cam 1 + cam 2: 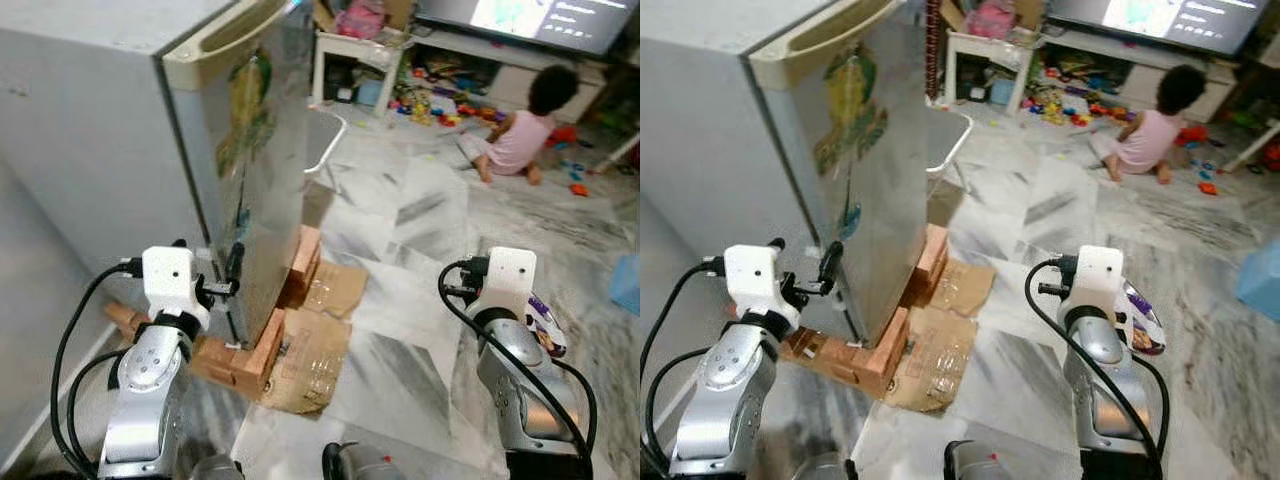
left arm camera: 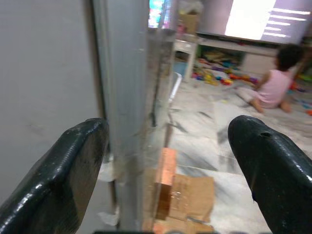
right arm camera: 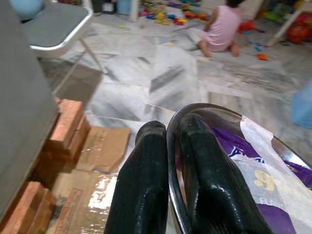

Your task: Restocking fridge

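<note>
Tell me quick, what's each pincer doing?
Left pincer: open, its fingers either side of the fridge door edge.
Right pincer: shut on the rim of a metal bowl with a purple packet in it.

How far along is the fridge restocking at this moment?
Early. Already done: the right gripper is pinched on the rim of a metal bowl holding a purple packet. In hand: the open left gripper straddles the edge of the fridge door, which looks shut. Left: opening the door and putting the bowl inside.
</note>
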Robot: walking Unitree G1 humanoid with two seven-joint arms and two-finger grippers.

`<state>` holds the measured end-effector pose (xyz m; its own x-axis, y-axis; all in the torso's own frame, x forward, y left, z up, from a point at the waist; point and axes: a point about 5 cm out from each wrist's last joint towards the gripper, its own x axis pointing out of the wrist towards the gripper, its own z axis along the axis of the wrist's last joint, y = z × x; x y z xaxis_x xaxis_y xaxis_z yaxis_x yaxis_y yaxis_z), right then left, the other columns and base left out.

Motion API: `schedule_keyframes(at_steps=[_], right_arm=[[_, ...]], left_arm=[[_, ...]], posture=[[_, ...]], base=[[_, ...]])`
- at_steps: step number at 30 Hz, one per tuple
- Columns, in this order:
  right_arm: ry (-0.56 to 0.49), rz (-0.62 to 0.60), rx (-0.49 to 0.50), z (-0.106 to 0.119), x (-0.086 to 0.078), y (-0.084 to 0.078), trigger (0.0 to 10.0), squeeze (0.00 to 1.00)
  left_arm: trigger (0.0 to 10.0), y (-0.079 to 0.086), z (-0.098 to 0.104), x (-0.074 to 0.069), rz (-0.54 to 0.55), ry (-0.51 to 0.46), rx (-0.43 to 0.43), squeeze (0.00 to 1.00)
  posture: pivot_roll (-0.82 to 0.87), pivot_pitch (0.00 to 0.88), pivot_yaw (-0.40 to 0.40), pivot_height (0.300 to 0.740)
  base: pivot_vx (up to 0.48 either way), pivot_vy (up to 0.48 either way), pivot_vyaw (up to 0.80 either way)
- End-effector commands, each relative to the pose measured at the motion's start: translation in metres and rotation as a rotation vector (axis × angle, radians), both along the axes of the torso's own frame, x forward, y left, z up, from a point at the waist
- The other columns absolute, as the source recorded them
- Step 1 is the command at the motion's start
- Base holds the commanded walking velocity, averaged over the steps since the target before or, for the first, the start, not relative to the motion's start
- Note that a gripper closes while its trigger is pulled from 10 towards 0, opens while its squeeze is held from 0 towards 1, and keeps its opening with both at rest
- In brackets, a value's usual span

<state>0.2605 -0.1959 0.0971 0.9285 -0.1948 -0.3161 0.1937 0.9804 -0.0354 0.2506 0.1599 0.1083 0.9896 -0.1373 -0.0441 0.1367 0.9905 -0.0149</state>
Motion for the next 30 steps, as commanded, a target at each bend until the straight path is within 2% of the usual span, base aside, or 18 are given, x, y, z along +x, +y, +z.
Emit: schedule_keyframes(at_steps=[1, 4, 18, 30], right_arm=[[-0.018, -0.004, -0.007, 0.003, 0.001, -0.001, 10.0, 0.00], [-0.020, -0.001, -0.006, 0.004, 0.002, 0.000, 10.0, 0.00], [-0.024, 0.011, -0.005, 0.004, 0.004, 0.004, 10.0, 0.00], [-0.029, 0.011, -0.001, 0.004, 0.005, 0.005, 10.0, 0.00]], left_arm=[[10.0, 0.002, 0.003, -0.002, 0.001, -0.004, 0.008, 0.00], [10.0, 0.000, 0.003, -0.003, -0.010, 0.002, 0.014, 0.00], [10.0, -0.006, 0.007, -0.003, -0.053, -0.025, 0.042, 0.00], [10.0, -0.013, 0.010, -0.002, -0.089, -0.045, 0.045, 0.00]], posture=[[0.07, 0.000, -0.088, 0.740], [0.07, 0.000, -0.091, 0.740], [0.07, 0.000, -0.097, 0.740], [0.07, 0.000, -0.088, 0.740]], base=[[0.000, 0.431, -0.74], [0.000, 0.000, -0.51], [0.000, 0.000, 0.00], [0.402, 0.000, 0.00]])
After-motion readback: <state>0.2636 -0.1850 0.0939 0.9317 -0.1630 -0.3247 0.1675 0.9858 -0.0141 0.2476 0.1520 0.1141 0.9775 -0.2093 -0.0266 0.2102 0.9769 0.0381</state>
